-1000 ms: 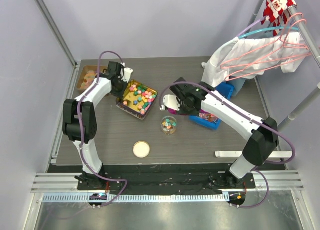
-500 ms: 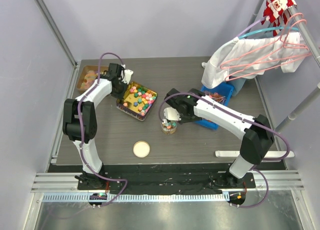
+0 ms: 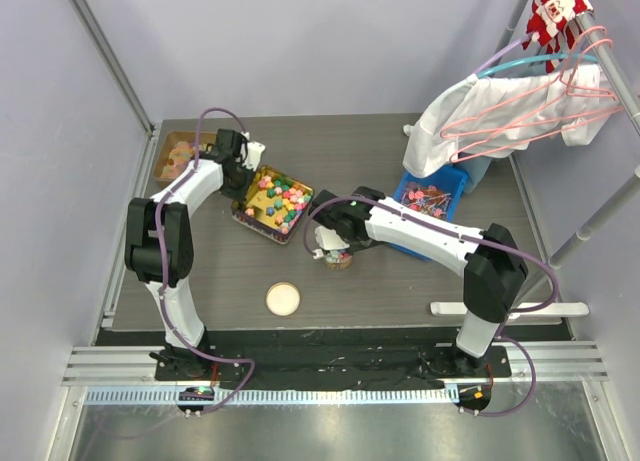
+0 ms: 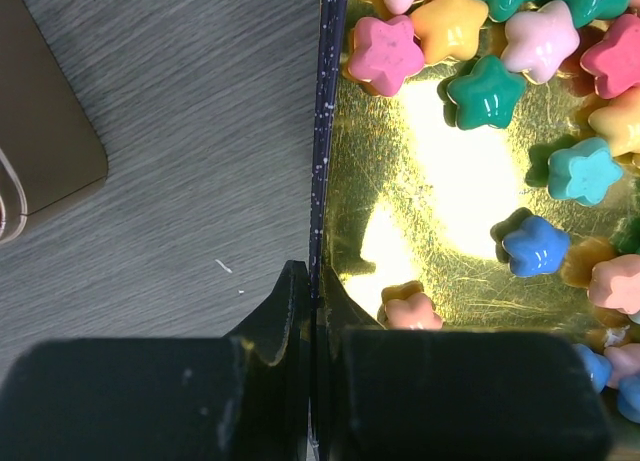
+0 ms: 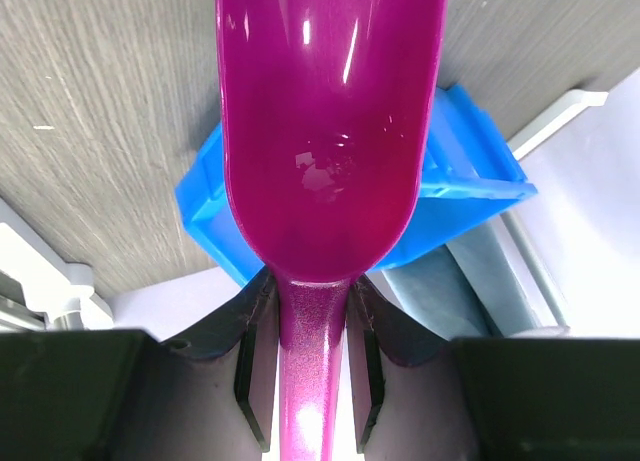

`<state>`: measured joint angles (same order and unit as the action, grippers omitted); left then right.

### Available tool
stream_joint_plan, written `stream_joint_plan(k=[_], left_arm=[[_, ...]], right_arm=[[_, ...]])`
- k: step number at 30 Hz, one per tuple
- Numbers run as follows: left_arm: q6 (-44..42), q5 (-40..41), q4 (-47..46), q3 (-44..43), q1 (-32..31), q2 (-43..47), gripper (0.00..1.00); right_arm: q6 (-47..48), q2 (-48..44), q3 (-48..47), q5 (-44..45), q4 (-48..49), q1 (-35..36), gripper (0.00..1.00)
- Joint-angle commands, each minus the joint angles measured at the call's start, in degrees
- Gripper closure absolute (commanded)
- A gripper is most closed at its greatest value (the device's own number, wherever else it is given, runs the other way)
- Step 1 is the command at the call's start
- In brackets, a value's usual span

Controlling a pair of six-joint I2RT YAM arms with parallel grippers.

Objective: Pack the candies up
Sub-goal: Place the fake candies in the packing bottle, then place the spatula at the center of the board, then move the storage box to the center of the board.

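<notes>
You are working in a robot lab, not a home or a shop. The desk [image 3: 400, 301] stands in a small booth with plain pale walls [image 3: 300, 41] and bare metal poles [image 3: 105, 51] at the sides. Two white and black robot arms, the left arm [image 3: 190, 188] and the right arm [image 3: 420, 233], are bolted to a metal rail [image 3: 330, 366] at the near edge. Purple cables [image 3: 213, 110] loop off them. The floor [image 3: 330, 436] below is shiny metal. The things here are a mixed lot that do not go together: candies [image 3: 283, 196] in a gold tin [image 4: 450, 181], a blue bin [image 3: 455, 178], and a white cloth [image 3: 480, 111] on hangers [image 3: 540, 91].
</notes>
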<state>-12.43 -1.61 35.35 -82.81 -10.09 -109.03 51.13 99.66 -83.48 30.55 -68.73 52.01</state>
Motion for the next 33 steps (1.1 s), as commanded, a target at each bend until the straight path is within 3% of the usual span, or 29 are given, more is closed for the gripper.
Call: stream_joint_plan(k=[1,7,12,14,20,23,27,33], left_arm=[[0.7,-3.2,-3.9,-0.3,0.4,2.8,1.0],[0.7,-4.4,-3.4,-0.8,0.4,3.1,1.0],[0.4,-4.7,-3.9,-1.2,0.4,1.8,1.0],[0.4,-4.5,-3.2,-2.0,0.4,0.6,0.93],[0.6,-2.6,-3.2,-3.5,0.5,-1.8,0.92],[0.9,-1.6,-3.3,-4.1,0.6,-2.6,0.87],[1.7,-1.1,-3.7,-4.6,1.1,-4.3,0.87],[2.8,-1.7,-4.1,-5.8,2.3,-7.6,0.88]], right_arm=[[1.2,0.3,-3.0,4.5,-1.1,0.3,0.99],[2.0,-0.9,-4.0,4.7,0.2,0.3,0.99],[0.1,-2.1,-10.0,-3.4,-0.4,-2.3,0.99],[-1.4,-2.0,-12.3,-7.5,-0.2,-3.4,0.99],[-6.3,-1.2,-15.9,-11.5,8.8,-7.1,0.99],[-10.4,2.5,-21.1,-12.8,12.6,-7.8,0.99],[-18.3,7.5,-28.0,-16.3,17.7,-9.1,0.99],[-22.7,14.9,-32.6,-17.4,27.3,-12.2,0.99]])
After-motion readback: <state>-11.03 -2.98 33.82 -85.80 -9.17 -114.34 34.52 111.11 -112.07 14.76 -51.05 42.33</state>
